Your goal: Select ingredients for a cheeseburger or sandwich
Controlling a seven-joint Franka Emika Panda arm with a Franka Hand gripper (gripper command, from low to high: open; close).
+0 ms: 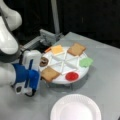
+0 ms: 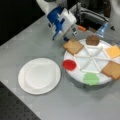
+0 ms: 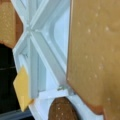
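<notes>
The ingredients lie in a white divided tray (image 1: 62,65) (image 2: 92,59) (image 3: 41,52): a tan toast square (image 1: 50,74) (image 2: 73,46) (image 3: 95,50), a second toast (image 1: 76,49) (image 2: 113,70), the brown patty (image 1: 44,61) (image 2: 92,40) (image 3: 61,108), yellow cheese (image 1: 57,49) (image 2: 113,51) (image 3: 22,87), a green leaf (image 1: 86,62) (image 2: 91,78) and a red disc (image 1: 72,76) (image 2: 69,65). My blue and white gripper (image 1: 40,76) (image 2: 65,38) hangs just beside the near toast at the tray's edge. Its fingers do not show in the wrist view. No cheeseburger or sandwich is in view.
A white round plate (image 1: 75,108) (image 2: 39,75) sits on the grey table in front of the tray. Metal framing (image 1: 47,37) (image 2: 92,15) stands behind the tray, with a small orange piece (image 2: 81,28) near it.
</notes>
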